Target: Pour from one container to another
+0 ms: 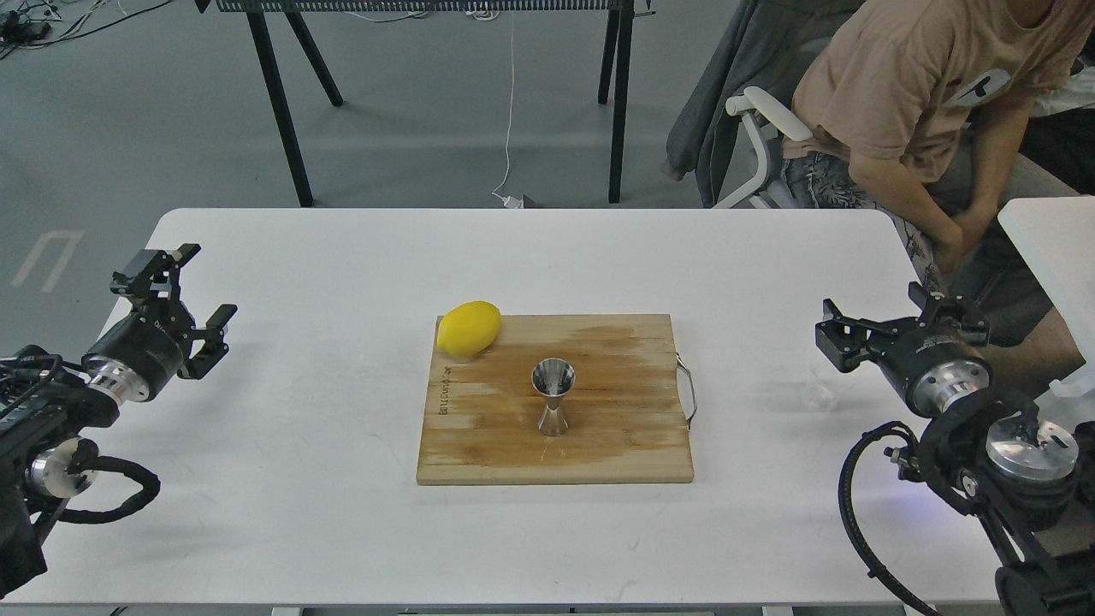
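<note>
Dark lettering runs sideways along the left edge of the wooden cutting board (599, 445), too small to read; no other writing can be made out. The board lies flat at the middle of a white table (342, 530), with a darker wet-looking patch across its upper half and a metal wire handle (689, 389) on its right side. Steel jigger (553, 396) stands upright near the board's centre, open cone up. A yellow lemon (469, 328) rests on the board's back-left corner, overhanging the edge slightly. Clear glass cup (818, 395) sits on the bare table right of the board, well apart from the jigger, just beside and below the right gripper (881, 312); it is faint against the white top. Right gripper's fingers spread apart, nothing between them. Left gripper (192, 295) hovers over the table's left edge, fingers likewise parted and empty. Beyond the table: grey floor, black legs of another table (278, 111), a white cable (510, 128) trailing down to the floor, and a seated person in a tan shirt (907, 94) on a white chair (757, 128) at back right.
</note>
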`<state>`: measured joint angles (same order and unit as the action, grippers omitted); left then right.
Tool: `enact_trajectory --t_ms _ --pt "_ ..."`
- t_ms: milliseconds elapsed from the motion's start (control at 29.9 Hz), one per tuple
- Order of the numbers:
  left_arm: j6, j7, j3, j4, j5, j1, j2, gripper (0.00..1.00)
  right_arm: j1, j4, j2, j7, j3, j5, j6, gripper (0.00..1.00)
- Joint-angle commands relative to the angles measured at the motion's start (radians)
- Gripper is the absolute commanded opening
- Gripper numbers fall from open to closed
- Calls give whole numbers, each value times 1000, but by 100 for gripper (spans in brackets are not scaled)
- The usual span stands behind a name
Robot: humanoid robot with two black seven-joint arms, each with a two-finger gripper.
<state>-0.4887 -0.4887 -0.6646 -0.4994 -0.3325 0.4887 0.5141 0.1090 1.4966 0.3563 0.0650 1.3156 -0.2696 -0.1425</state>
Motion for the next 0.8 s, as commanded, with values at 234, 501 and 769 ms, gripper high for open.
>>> enact_trajectory --t_ms 234,501,769 --pt "0 0 0 1 76 -6 0 99 26 -334 9 -51 -38 59 631 99" --pt "0 0 2 1 84 -9 12 99 24 -369 7 -50 -47 58 631 99" --pt "0 0 0 1 84 -6 9 99 28 -377 -33 -45 -38 59 631 99"
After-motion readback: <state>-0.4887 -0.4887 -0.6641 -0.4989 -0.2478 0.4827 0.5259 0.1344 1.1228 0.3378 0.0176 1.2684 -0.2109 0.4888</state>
